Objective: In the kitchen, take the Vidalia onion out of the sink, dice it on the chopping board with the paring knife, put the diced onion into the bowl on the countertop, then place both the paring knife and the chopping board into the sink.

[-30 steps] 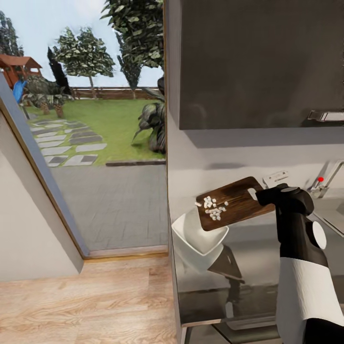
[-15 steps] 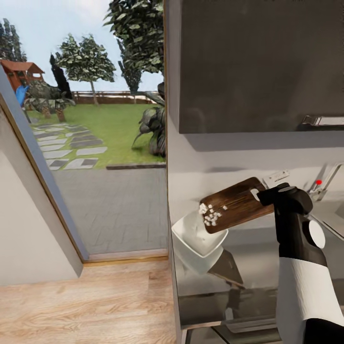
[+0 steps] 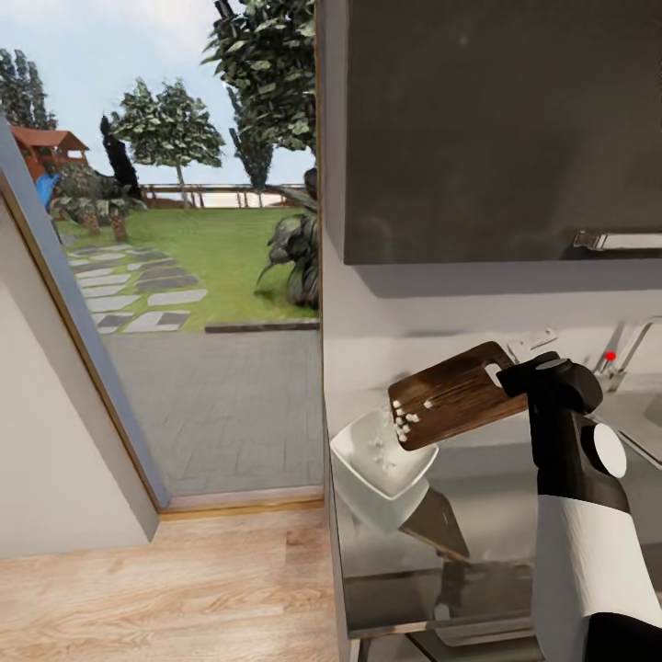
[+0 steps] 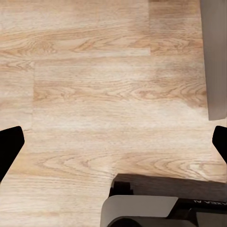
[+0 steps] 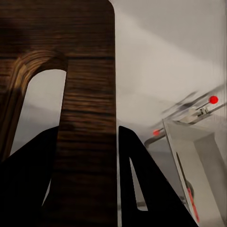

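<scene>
A: Supporting surface? B: Glossy grey steel countertop [image 3: 515,515] above the wood floor [image 3: 165,588].
A: Resting on it? B: A white square bowl [image 3: 368,478] near its left edge, holding onion pieces [image 3: 379,455].

The chopping board [image 3: 457,393], clamped by the right gripper [image 3: 511,375], has tipped steeper away from the gripper; the diced onion [image 3: 405,418] has slid to its far lower edge; several pieces now lie in the bowl [image 3: 354,450] below.

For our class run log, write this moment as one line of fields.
phase: tipping dice into bowl | right gripper: shut on chopping board, tilted | diced onion: sliding off, some in bowl | left gripper: open over floor
</scene>
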`<state>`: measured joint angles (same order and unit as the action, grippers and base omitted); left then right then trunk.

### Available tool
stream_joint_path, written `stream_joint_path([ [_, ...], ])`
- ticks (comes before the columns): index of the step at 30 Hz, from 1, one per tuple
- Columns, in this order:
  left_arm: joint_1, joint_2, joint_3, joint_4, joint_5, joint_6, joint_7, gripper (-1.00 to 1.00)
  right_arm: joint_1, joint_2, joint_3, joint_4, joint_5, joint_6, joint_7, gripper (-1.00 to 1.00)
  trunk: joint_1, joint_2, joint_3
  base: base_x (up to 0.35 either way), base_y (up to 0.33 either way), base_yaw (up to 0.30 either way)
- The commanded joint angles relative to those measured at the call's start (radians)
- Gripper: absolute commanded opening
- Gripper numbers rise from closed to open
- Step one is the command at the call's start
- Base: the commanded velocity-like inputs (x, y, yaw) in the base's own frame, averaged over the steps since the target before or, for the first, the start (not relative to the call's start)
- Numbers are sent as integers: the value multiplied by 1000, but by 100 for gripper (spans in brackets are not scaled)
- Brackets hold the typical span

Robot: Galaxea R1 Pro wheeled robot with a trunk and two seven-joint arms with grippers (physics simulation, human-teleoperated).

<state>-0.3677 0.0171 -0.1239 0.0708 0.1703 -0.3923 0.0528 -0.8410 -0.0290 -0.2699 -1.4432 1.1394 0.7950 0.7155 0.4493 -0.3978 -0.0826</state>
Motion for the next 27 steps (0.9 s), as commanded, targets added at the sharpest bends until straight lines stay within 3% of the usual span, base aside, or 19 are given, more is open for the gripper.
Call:
stream_joint_path([
  [1, -2, 0, -9, 4, 8, -7, 1, 100, -1, 0, 0, -1, 10, 1, 10, -100, 1, -2, -1, 0, 0, 0],
  [6, -2, 0, -10, 4, 8, -7, 1, 100, -1, 3, 3, -1, 61, 2, 10, -100, 1, -2, 7, 0, 0, 0],
  [8, -2, 0, -9, 4, 8, -7, 1, 100, -1, 5, 23, -1, 82, 2, 11, -100, 1, -2, 10, 0, 0, 0],
  [11, -2, 4, -10, 6, 8, -7, -1, 100, -1, 6, 50, -1, 89, 3, 11, -100, 1, -2, 15, 0, 0, 0],
  [16, -2, 9, -10, 6, 8, 3, 2, 100, -1, 6, 58, -1, 91, 3, 11, -100, 1, -2, 23, 0, 0, 0],
  [19, -2, 17, -9, 6, 9, 47, 4, 100, -1, 6, 59, -1, 91, 3, 10, -100, 1, -2, 28, 0, 0, 0],
  [23, -2, 28, -8, 4, 9, 157, 5, 100, -1, 6, 59, -2, 91, 3, 11, -100, 1, -2, 34, 0, 0, 0],
  [27, -2, 29, -8, 4, 9, 191, -1, 100, -1, 3, 37, -4, 80, 4, 15, -100, 1, -2, 36, 0, 0, 0],
])
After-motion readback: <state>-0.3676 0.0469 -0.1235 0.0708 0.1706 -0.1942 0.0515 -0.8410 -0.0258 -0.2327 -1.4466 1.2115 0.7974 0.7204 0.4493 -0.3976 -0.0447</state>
